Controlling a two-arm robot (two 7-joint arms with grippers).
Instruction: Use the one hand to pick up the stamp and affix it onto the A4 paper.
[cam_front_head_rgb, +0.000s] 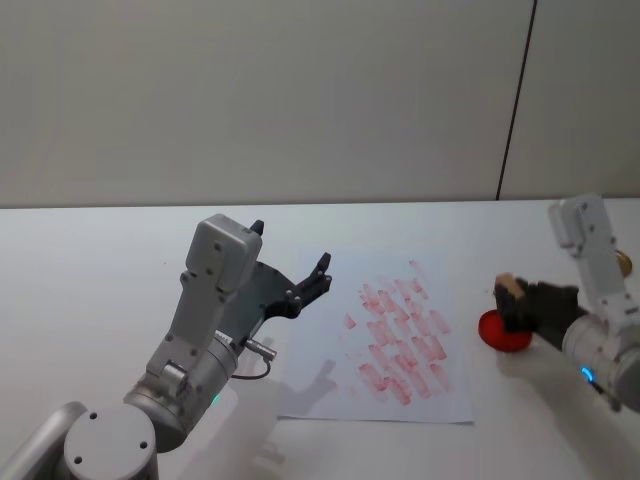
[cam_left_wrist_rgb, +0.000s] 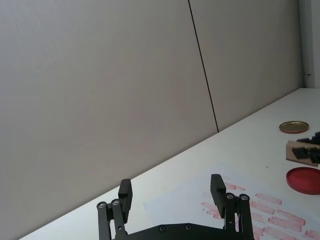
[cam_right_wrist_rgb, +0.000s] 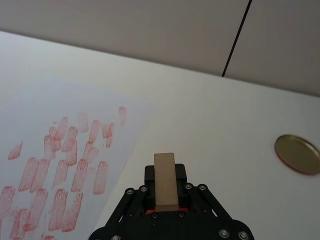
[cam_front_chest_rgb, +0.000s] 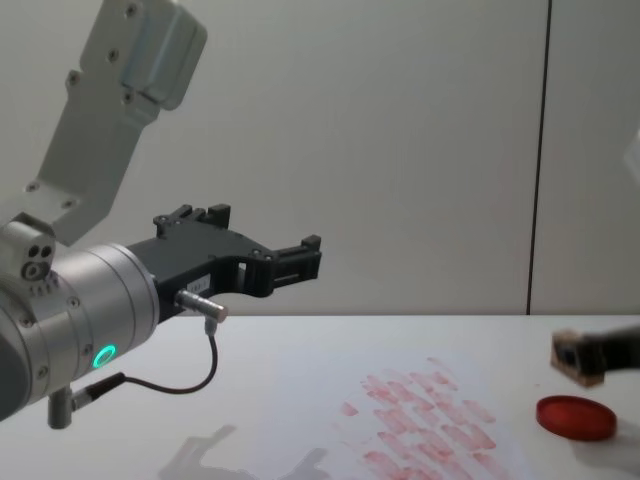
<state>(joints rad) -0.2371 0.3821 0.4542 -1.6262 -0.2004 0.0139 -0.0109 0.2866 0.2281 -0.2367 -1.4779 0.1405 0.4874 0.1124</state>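
Right gripper (cam_front_head_rgb: 514, 303) at table's right side, fingers closed on stamp (cam_front_head_rgb: 509, 287); tan block clamped upright between the jaws. Stamp held just above round red ink pad (cam_front_chest_rgb: 575, 417), small gap visible in chest view. A4 paper (cam_front_head_rgb: 330, 385) lies left of pad, covered with red marks. Left gripper (cam_left_wrist_rgb: 171, 192) raised near paper's left edge, fingers spread wide, holding nothing. Gold lid (cam_right_wrist_rgb: 297, 154) on table beyond pad.
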